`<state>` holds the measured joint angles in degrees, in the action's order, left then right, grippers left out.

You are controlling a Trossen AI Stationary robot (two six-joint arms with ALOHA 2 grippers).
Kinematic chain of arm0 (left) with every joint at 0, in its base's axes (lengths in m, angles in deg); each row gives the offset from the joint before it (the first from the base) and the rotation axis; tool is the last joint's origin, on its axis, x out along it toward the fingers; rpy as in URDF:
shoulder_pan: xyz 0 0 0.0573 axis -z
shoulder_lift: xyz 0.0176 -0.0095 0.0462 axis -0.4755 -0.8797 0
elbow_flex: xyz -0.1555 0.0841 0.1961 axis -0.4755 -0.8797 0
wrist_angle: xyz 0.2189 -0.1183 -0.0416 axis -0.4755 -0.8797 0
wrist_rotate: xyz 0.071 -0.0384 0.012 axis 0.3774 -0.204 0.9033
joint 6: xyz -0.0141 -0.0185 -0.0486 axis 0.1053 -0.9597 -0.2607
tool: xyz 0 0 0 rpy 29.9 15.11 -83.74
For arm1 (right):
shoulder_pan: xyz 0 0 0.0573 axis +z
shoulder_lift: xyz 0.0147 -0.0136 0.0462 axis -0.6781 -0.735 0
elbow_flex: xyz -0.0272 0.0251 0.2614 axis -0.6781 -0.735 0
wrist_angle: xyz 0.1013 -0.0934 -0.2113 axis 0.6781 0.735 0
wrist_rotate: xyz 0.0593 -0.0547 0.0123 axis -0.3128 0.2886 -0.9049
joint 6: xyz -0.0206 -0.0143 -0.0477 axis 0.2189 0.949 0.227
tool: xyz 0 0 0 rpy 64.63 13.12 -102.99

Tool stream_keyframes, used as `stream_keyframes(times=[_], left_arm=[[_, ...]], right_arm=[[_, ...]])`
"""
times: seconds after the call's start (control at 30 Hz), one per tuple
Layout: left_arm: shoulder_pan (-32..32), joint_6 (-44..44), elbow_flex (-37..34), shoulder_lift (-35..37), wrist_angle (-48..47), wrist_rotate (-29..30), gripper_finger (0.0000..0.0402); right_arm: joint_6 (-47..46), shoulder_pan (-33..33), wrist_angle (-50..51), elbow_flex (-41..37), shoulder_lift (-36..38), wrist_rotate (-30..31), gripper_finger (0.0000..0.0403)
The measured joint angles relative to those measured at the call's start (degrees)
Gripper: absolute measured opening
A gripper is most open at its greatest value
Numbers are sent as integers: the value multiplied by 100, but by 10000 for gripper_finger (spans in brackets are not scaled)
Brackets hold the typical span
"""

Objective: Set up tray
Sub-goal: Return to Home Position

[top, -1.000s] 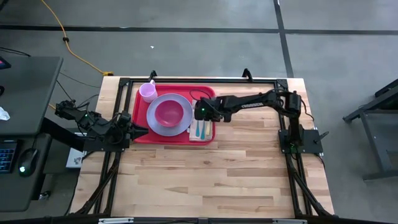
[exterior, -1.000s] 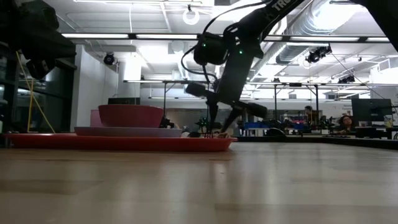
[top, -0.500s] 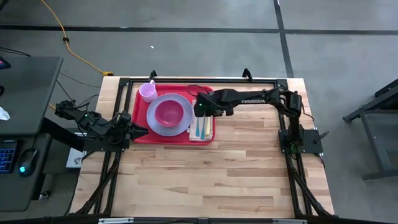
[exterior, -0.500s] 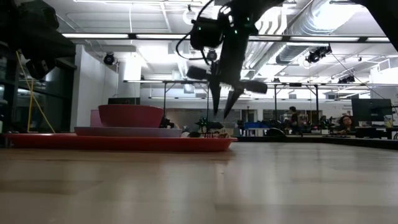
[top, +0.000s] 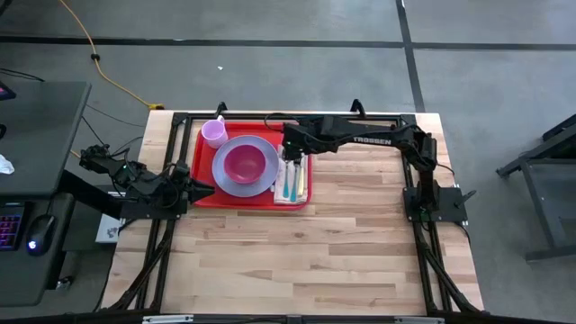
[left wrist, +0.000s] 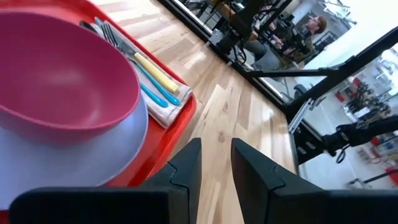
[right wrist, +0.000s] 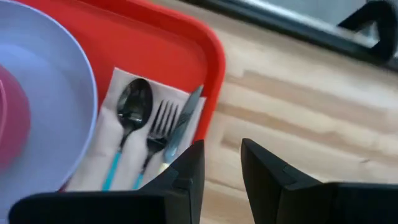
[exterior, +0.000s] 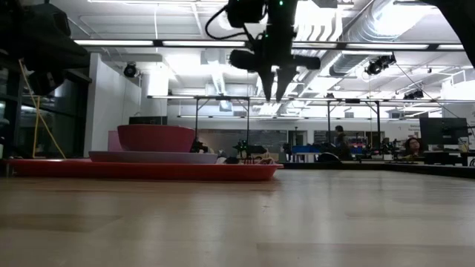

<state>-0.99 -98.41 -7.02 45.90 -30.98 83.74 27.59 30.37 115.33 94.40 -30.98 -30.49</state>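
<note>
Red and fully laid, the tray is sitting by my waiting left gripper, so I am holding my right gripper high over the cutlery on the napkin, fingers barely parted and gripping nothing, to clear it all safely.

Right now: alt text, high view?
Large red plastic tray on a wooden table holds a pink bowl on a round lavender plate, a pink cup, and cutlery on a napkin. Right gripper hangs above the tray's right end; left gripper waits beside its left edge.
</note>
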Motion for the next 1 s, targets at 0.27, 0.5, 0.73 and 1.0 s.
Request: stream_keyframes(times=[0.27,0.5,0.73,1.0], left_arm=[[2,-516,0,-2,0,-38,117],[0,-687,0,-1,3,-87,117],[0,-184,0,2,21,-229,117],[0,1022,0,175,599,-520,117]], right_arm=[[384,45,840,309,2,18,82],[346,41,1509,345,2,-20,82],[574,234,1565,345,114,533,82],[866,517,1603,323,678,1213,82]])
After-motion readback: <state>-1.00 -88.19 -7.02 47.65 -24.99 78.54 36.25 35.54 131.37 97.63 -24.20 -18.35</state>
